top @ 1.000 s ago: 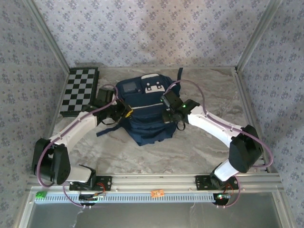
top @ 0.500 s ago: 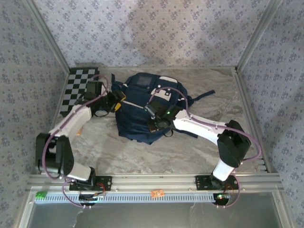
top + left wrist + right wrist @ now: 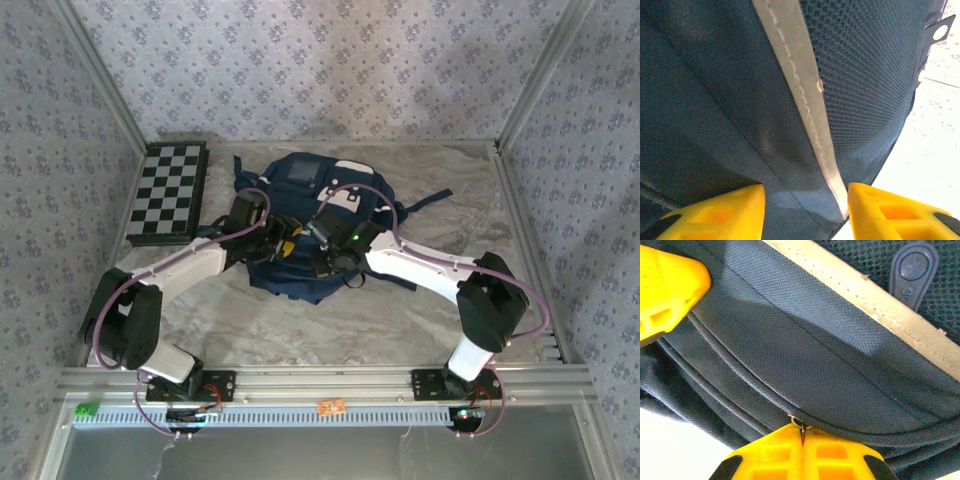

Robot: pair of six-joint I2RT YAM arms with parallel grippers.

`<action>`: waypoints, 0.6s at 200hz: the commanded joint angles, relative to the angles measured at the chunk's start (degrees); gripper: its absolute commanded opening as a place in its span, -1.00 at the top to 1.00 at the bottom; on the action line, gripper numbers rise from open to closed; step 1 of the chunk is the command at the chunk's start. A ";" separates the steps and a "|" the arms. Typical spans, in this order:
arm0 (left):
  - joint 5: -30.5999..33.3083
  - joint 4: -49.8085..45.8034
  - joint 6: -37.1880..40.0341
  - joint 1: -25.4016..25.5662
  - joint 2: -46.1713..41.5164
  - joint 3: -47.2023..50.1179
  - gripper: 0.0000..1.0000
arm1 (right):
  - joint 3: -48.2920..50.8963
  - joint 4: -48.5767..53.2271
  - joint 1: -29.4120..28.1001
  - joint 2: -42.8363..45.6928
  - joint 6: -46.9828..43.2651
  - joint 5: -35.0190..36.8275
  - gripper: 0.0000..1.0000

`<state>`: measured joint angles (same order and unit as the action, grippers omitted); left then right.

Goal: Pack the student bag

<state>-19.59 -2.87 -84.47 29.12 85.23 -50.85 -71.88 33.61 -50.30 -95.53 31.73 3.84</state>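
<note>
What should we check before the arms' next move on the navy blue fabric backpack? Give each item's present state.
1. Navy blue fabric backpack lying wholly on the marble-patterned table: ok.
2. Right gripper shut on the small metal zip pull: ok.
3. Left gripper gripping fabric: cannot tell; jaws apart, fabric between.
4. Zip opened: not ok, looks closed.
5. Black-and-white chequered board lying apart from the backpack: ok.

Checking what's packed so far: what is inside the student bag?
Only the student bag's navy outer fabric shows. The right fingers pinch its zipper pull, but no opening is visible, so any contents are covered.
</note>
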 commanded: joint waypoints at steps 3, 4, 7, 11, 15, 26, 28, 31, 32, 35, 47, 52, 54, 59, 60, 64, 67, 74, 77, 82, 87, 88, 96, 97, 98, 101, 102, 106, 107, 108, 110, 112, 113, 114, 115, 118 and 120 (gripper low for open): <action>3.23 -1.14 -3.35 1.09 -0.84 0.31 -0.06 | 0.42 -0.30 0.86 2.42 1.30 1.17 1.00; 3.37 -1.51 -3.30 1.10 -0.94 0.31 -0.07 | 0.42 -0.30 0.89 2.44 1.31 1.17 1.00; 3.80 -2.62 -3.11 1.31 -1.45 0.25 -0.08 | 0.42 -0.29 1.03 2.51 1.31 1.17 1.00; 4.40 -4.02 -2.83 1.45 -2.00 0.26 -0.09 | 0.47 -0.49 1.19 2.58 1.20 1.17 1.00; 4.97 -5.28 -2.57 1.59 -2.71 0.30 -0.09 | 0.51 -0.82 1.33 2.60 1.06 1.09 1.00; 6.47 -7.34 -2.60 2.18 -4.60 1.03 -0.12 | 0.60 -1.33 1.52 2.63 0.66 0.87 1.00; 6.80 -7.63 -2.63 2.30 -5.00 1.28 -0.12 | 0.64 -1.41 1.50 2.54 0.70 0.90 1.00; 7.21 -7.89 -2.89 2.50 -5.57 1.58 -0.14 | 0.64 -1.43 1.58 2.54 0.64 0.89 1.00; 7.34 -8.00 -2.94 2.55 -5.76 1.69 -0.14 | 0.62 -1.44 1.59 2.54 0.63 0.85 1.00; 7.83 -8.28 -3.14 2.80 -6.09 2.01 -0.15 | 0.60 -1.51 1.59 2.47 0.62 0.90 1.00; 9.11 -9.42 -4.10 3.62 -7.09 2.97 -0.19 | 0.60 -1.76 1.45 2.37 0.63 0.75 1.00; 9.18 -9.80 -4.81 3.86 -7.10 3.31 -0.20 | 0.67 -1.99 1.47 2.36 0.62 0.61 1.00; 9.12 -9.90 -5.07 3.86 -7.12 3.48 -0.21 | 0.73 -2.08 1.51 2.36 0.62 0.64 1.00; 9.07 -9.95 -5.63 3.97 -7.11 3.95 -0.22 | 0.73 -2.21 1.46 2.30 0.62 0.52 1.00; 9.15 -9.95 -5.80 3.99 -7.10 4.02 -0.22 | 0.71 -2.22 1.49 2.28 0.62 0.54 1.00; 9.41 -9.91 -6.37 4.15 -7.22 4.35 -0.22 | 0.69 -2.29 1.47 2.23 0.70 0.56 1.00; 9.75 -9.77 -6.84 4.28 -7.27 4.66 -0.22 | 0.69 -2.31 1.52 2.19 0.71 0.55 1.00; 10.66 -8.94 -7.45 4.65 -7.27 5.30 -0.23 | 0.60 -2.38 1.42 2.05 0.71 0.51 1.00; 10.91 -8.46 -7.65 4.68 -7.27 5.53 -0.24 | 0.60 -2.40 1.38 2.02 0.71 0.48 1.00; 10.91 -7.95 -7.90 4.76 -6.99 5.53 -0.24 | 0.58 -2.46 1.34 1.92 0.63 0.47 1.00; 10.70 -8.00 -8.08 4.74 -6.68 5.19 -0.24 | 0.51 -2.42 1.24 1.77 0.62 0.58 1.00; 10.66 -8.06 -8.13 4.73 -6.58 5.08 -0.24 | 0.51 -2.41 1.20 1.76 0.62 0.61 1.00; 10.61 -8.71 -8.08 4.75 -5.90 4.13 -0.25 | 0.45 -2.31 1.10 1.58 0.62 0.93 1.00; 10.66 -8.76 -8.04 4.78 -5.80 3.98 -0.25 | 0.43 -2.31 1.09 1.58 0.62 0.92 1.00; 10.69 -8.79 -7.97 4.79 -5.70 3.86 -0.25 | 0.43 -2.27 1.09 1.57 0.62 0.96 1.00; 10.78 -8.77 -7.78 4.77 -5.50 3.47 -0.25 | 0.42 -2.31 1.03 1.51 0.62 0.99 1.00; 10.79 -8.79 -7.71 4.78 -5.38 3.43 -0.25 | 0.42 -2.31 1.01 1.45 0.62 1.00 1.00; 10.99 -8.86 -7.54 4.87 -4.96 2.81 -0.25 | 0.42 -2.37 1.00 1.46 0.62 0.91 1.00; 11.03 -8.88 -7.46 4.88 -4.88 2.75 -0.25 | 0.42 -2.39 1.04 1.47 0.62 0.87 1.00; 11.09 -8.94 -7.42 4.88 -4.85 2.59 -0.25 | 0.47 -2.40 1.02 1.39 0.62 0.84 1.00; 11.27 -9.02 -7.39 4.82 -4.58 2.33 -0.25 | 0.43 -2.47 1.05 1.33 0.51 0.89 1.00; 11.43 -9.06 -7.27 4.85 -4.34 2.09 -0.25 | 0.36 -2.49 1.08 1.31 0.53 0.84 1.00; 11.47 -9.03 -7.28 4.83 -4.27 1.95 -0.25 | 0.35 -2.49 1.08 1.31 0.53 0.83 1.00; 11.53 -9.01 -7.20 4.86 -4.14 1.83 -0.25 | 0.34 -2.49 1.04 1.31 0.49 0.83 1.00; 11.61 -8.96 -7.16 4.87 -3.95 1.78 -0.25 | 0.34 -2.49 1.02 1.26 0.46 0.87 1.00; 11.81 -8.66 -7.03 4.79 -3.71 1.44 -0.24 | 0.26 -2.50 1.03 1.25 0.45 0.90 1.00; 11.98 -8.45 -6.99 4.80 -3.46 1.25 -0.24 | 0.18 -2.52 0.94 1.18 0.44 1.02 1.00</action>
<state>-10.83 -8.91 -90.08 33.56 79.42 -46.22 -71.81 32.64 -49.63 -94.91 31.99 3.38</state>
